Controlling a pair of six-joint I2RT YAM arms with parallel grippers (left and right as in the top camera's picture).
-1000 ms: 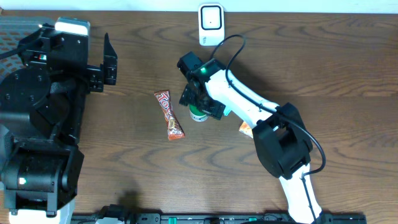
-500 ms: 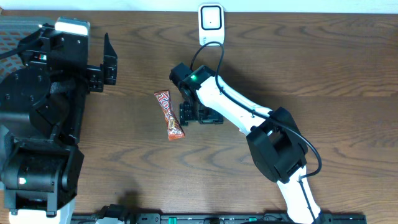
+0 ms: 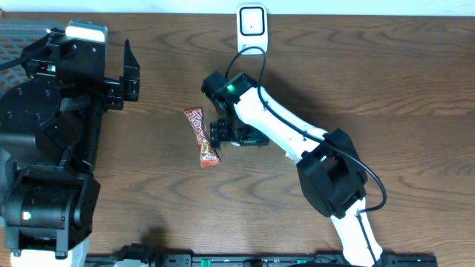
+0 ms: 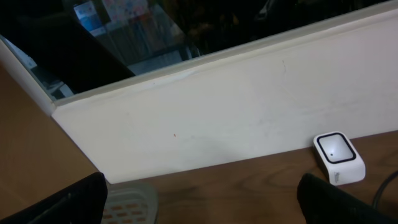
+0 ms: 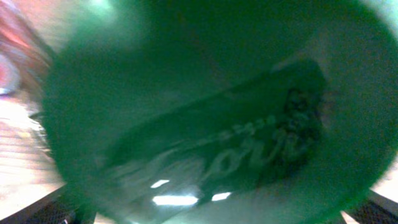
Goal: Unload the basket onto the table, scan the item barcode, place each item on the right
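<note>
One green item (image 5: 205, 118), blurred close-up, hidden overhead

Against the far edge of the tabletop (image 3: 415, 89), midway along: scanner (image 3: 251, 28). Nearer the centre: snack bar (image 3: 202, 137), right gripper (image 3: 236, 136) just to its right, container (image 5: 205, 106) directly beneath.

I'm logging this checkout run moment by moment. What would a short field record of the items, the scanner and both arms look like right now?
scanner: white, at the far edge of the table, nothing in front of it
candy bar: lying flat, just left of the right gripper
green item: fills the right wrist view, blurred, between the fingers; grip cannot be told
left gripper: open, empty, off at the left side
scan: not yet done
</note>
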